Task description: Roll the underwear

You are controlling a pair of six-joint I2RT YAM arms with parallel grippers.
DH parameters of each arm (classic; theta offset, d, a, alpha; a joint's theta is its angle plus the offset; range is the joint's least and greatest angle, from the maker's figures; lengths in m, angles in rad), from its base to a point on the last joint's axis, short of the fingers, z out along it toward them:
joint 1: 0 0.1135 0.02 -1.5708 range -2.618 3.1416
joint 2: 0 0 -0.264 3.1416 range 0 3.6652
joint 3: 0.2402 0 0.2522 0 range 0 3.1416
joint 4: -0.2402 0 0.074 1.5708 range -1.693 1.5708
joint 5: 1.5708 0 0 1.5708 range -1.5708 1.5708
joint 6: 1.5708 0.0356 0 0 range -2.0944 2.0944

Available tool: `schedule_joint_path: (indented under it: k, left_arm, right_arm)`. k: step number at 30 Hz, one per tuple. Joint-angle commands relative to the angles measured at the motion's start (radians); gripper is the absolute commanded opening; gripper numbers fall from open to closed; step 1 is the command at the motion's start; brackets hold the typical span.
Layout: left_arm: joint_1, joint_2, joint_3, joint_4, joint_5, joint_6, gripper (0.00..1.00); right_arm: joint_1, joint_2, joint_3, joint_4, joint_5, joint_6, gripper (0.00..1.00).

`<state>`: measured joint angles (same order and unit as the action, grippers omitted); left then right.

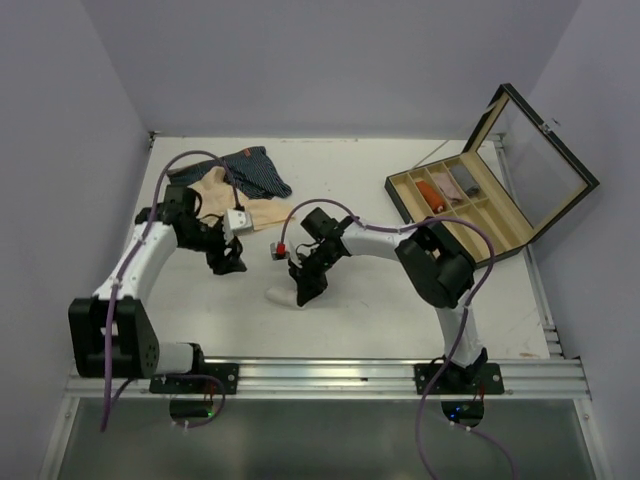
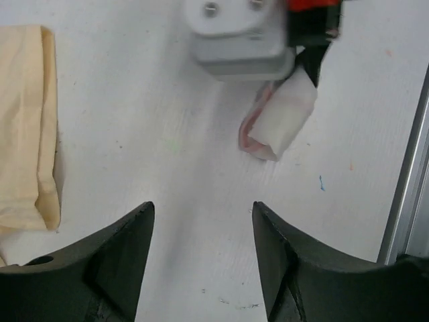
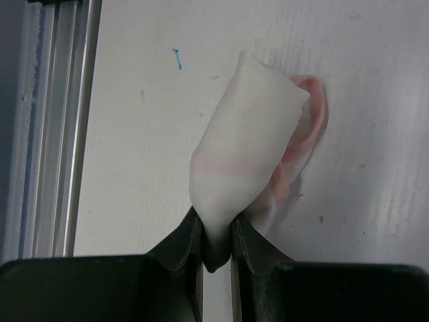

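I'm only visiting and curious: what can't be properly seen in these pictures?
Top view: contents of the compartmented wooden box with glass lid are too small to identify.
Top view: the navy striped cloth garment is partly covered by the plain beige cloth garment.
Right wrist view: the pinched end of the small pink-and-white cloth garment is hidden between the fingers of the right hand.
Left wrist view: the left edge cuts off that beige garment.

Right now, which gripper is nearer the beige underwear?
Left. The left gripper hangs open just beside the beige underwear; the right gripper is farther off, shut on the pink-and-white underwear.
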<state>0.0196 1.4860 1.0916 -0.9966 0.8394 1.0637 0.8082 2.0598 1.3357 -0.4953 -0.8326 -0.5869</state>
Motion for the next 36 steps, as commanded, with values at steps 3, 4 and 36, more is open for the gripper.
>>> schedule_joint_path:
  k: [3,4,36]
  left_arm:
    - [-0.062,-0.289,-0.283,0.272,-0.117,0.094,0.65]
    - [-0.085,-0.317,-0.35,0.298,-0.131,0.09,0.65]
    - [-0.566,-0.021,-0.432,0.561,-0.273,0.042,0.23]
  right_arm:
    - [-0.015,0.097,0.046,-0.101,-0.034,0.018,0.0]
    - [-0.018,0.105,0.063,-0.11,-0.039,0.015,0.0]
    - [-0.073,0.148,0.137,-0.157,-0.016,0.018,0.2]
